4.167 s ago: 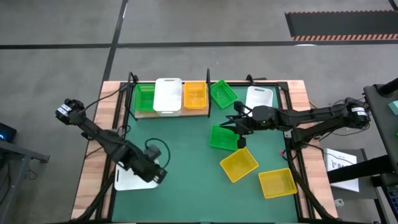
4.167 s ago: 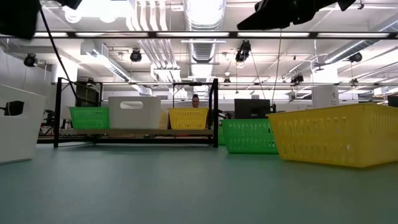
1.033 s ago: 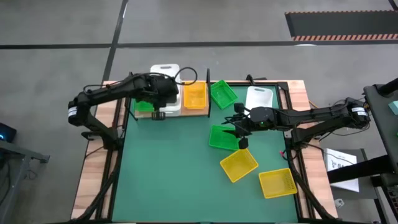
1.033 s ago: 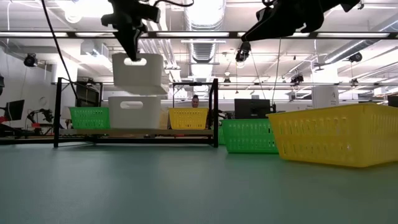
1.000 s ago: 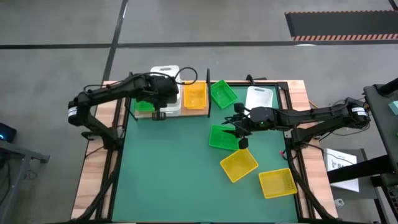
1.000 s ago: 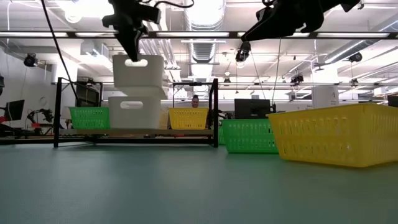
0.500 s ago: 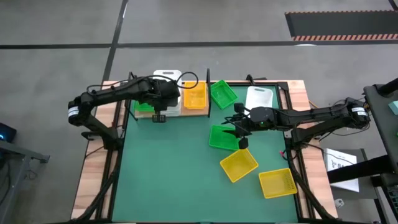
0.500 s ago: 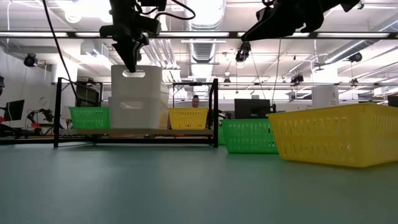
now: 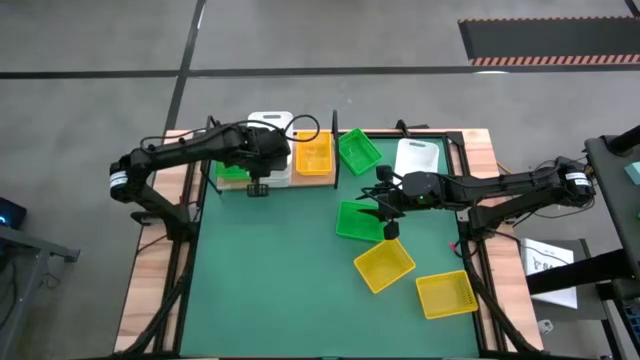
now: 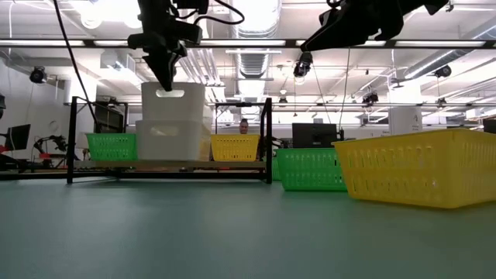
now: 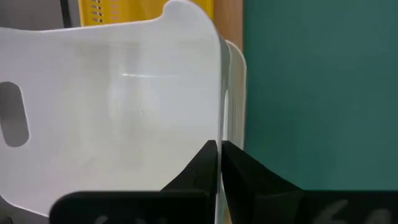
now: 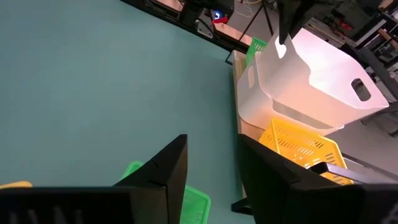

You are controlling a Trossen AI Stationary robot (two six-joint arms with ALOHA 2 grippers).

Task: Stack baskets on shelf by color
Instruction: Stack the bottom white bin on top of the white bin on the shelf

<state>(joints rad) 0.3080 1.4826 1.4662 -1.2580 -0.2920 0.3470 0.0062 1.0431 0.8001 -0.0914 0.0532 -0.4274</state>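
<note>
Left gripper [image 10: 165,80] pinching upper white basket [image 10: 172,101] rim, nesting it into white basket on shelf [image 10: 170,164], colour-matched | right gripper [image 9: 385,212] spread, waiting above green basket [image 9: 357,221]

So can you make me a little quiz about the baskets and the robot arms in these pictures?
1. True or false: the left arm's fingers are shut on the rim of the upper white plastic basket.
2. On the light-brown wooden shelf, which basket sits between the green perforated basket and the yellow perforated basket?
A. a yellow one
B. the lower white plastic basket
C. none
3. Fill in: the right arm's fingers are ____ above a green basket on the mat.

Key: 1 true; 2 B; 3 open.
</note>
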